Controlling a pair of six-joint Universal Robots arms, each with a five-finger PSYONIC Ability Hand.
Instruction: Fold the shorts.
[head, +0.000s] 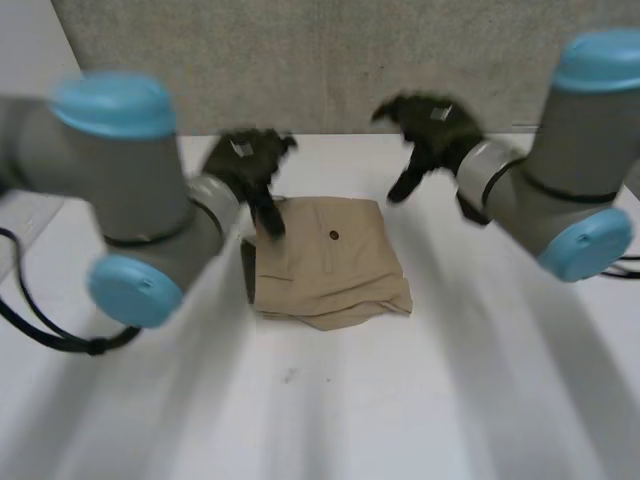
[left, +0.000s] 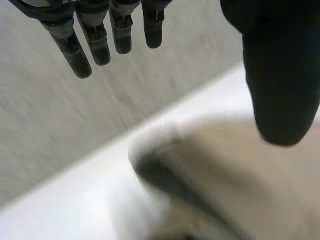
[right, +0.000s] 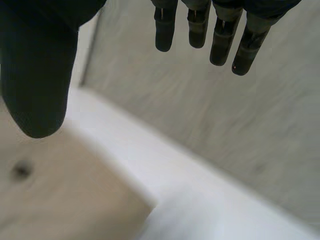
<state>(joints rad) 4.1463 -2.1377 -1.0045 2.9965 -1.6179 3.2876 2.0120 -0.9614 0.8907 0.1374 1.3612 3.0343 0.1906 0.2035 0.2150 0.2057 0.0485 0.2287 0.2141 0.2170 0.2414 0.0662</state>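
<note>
above the folded shorts (head: 330, 262) both the left hand (head: 248, 160) and right hand (head: 430, 128) hover with fingers spread and empty, apparently because the fold looks finished.

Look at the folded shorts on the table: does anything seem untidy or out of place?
Slightly. The shorts lie folded, but not squarely: along the edge nearest the camera a lower layer pokes out past the top one. Nothing else stands out; the left hand and right hand are open, holding nothing.
</note>
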